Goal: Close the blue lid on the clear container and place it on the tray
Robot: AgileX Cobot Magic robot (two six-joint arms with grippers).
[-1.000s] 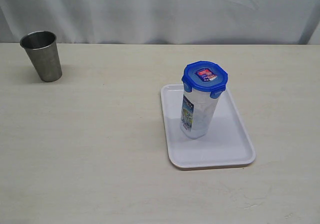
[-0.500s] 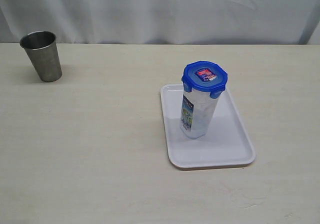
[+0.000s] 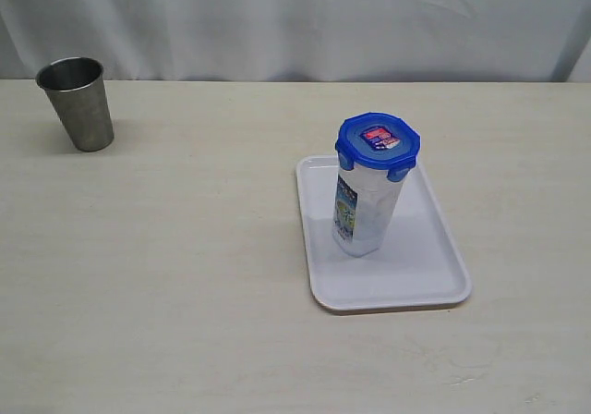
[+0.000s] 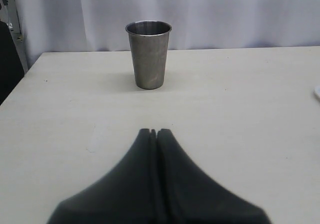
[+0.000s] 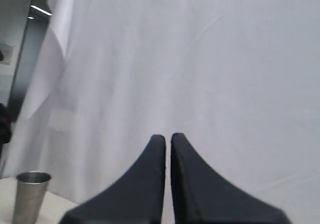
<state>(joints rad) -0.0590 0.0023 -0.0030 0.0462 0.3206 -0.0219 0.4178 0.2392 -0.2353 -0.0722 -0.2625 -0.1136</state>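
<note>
Both claws are pressed together and hold nothing. The left claw (image 4: pixel 154 132) hangs low over the table (image 4: pixel 240 109) and points at the steel cup (image 4: pixel 149 54). The right claw (image 5: pixel 167 136) is raised and faces the white curtain (image 5: pixel 210 59). Neither one shows in the exterior view.

There, the blue lid (image 3: pixel 379 141) sits on top of the clear container (image 3: pixel 360 218), which stands upright on the tray (image 3: pixel 392 301), on its left half. The two flaps toward the camera look folded down; the far ones I cannot see.

To my judgement the task is as good as done. The careful way now is to hold both arms well apart from the tall, narrow container, because a side touch could tip it. If a flap needs pressing, the push should come straight from above.
</note>
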